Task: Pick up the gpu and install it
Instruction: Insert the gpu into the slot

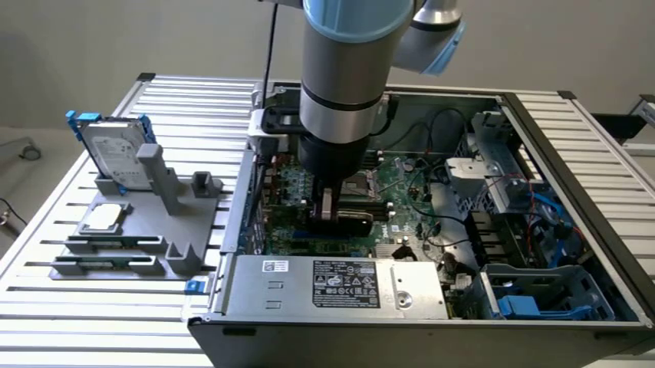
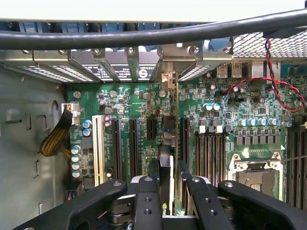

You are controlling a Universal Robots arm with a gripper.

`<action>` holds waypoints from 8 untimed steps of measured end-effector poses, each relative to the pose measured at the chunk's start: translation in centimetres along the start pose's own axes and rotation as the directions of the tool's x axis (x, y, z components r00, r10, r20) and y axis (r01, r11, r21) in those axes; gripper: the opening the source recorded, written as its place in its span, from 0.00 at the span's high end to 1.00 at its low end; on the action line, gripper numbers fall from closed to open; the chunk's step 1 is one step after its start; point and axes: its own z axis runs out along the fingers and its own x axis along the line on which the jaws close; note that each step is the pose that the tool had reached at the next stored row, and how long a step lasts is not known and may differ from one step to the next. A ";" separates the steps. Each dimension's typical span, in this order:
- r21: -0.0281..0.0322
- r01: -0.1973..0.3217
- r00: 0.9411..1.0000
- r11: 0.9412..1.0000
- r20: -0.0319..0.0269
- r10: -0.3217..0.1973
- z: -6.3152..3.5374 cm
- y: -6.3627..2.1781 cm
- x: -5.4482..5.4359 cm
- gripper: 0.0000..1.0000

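Observation:
The gpu (image 1: 355,224), a thin card with a black shroud, stands on edge low over the green motherboard (image 1: 409,184) inside the open computer case. My gripper (image 1: 333,216) is shut on it from above. In the wrist view the gpu (image 2: 166,143) runs edge-on away from my gripper (image 2: 167,178), lined up along an expansion slot (image 2: 151,129). Its silver bracket end (image 2: 168,81) reaches the case's rear slot openings. One black fingertip (image 2: 153,168) presses on each side of the card.
A grey fixture (image 1: 153,230) at the exterior view's left carries a silver hard drive in a blue frame (image 1: 107,149) and a square CPU chip (image 1: 103,218). The power supply (image 1: 338,284), blue drive cage (image 1: 532,303), CPU socket (image 2: 254,175) and red-black wires (image 2: 271,81) crowd the case.

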 end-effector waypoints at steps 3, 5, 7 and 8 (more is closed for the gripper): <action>-0.003 0.000 1.000 1.000 0.000 0.000 0.04 0.03 0.0 0.74; -0.005 -0.001 1.000 1.000 0.000 0.001 0.07 0.04 0.0 0.74; -0.007 -0.001 1.000 1.000 0.000 0.001 0.09 0.03 0.0 0.74; -0.008 -0.001 1.000 1.000 0.000 0.001 0.10 0.03 0.0 0.74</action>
